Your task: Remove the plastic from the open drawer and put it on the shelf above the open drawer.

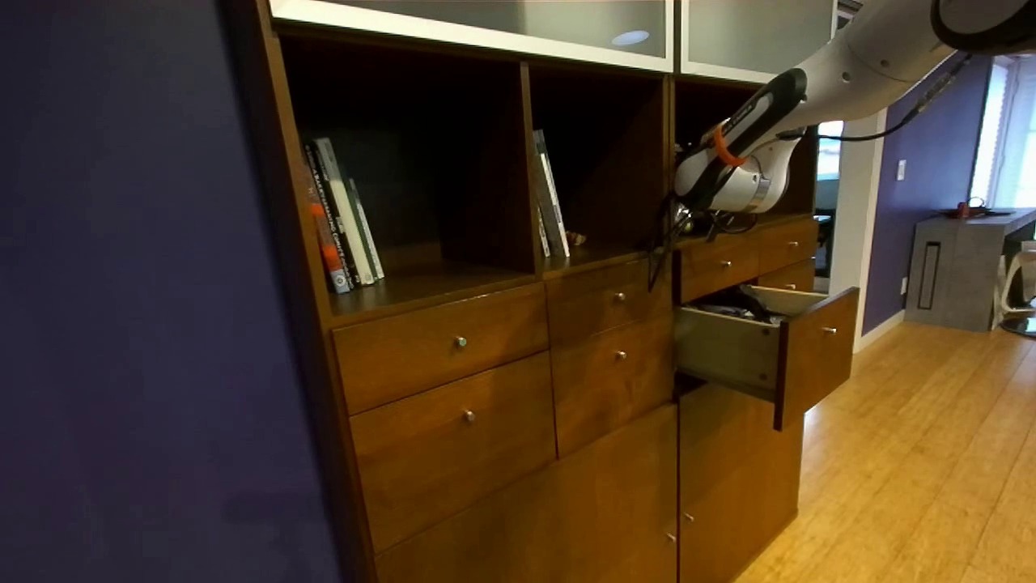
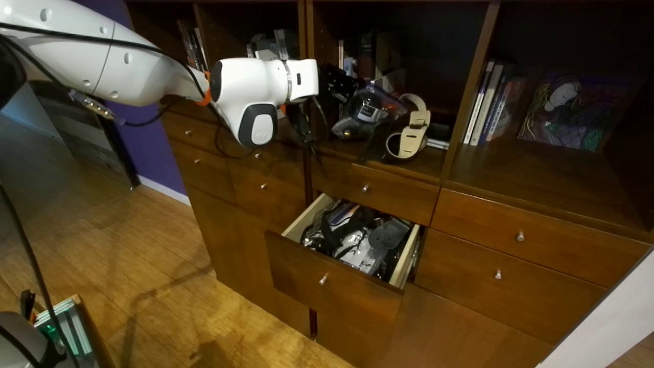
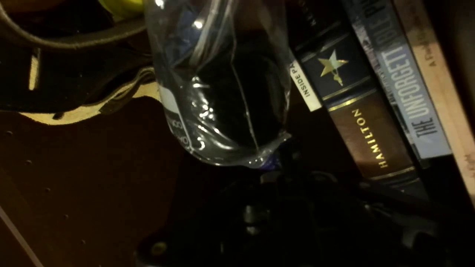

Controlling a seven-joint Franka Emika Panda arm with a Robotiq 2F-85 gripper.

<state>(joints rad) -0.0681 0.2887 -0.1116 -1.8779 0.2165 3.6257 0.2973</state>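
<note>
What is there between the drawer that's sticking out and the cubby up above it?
A closed drawer with a small round knob lies between the open drawer and the shelf; both exterior views show it.

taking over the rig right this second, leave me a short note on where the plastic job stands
Gripper: black gripper shut on one end of the white-labelled clear plastic bag.
Things: bag at the narrow dark-brown wooden cubby; can't tell whether it rests there. Below, the narrow reddish-brown wooden drawer stands open.
Done: bag is out of the drawer.
Left: settle it in the cubby, let go, back out; the pale looped strap beside it might snag.
</note>
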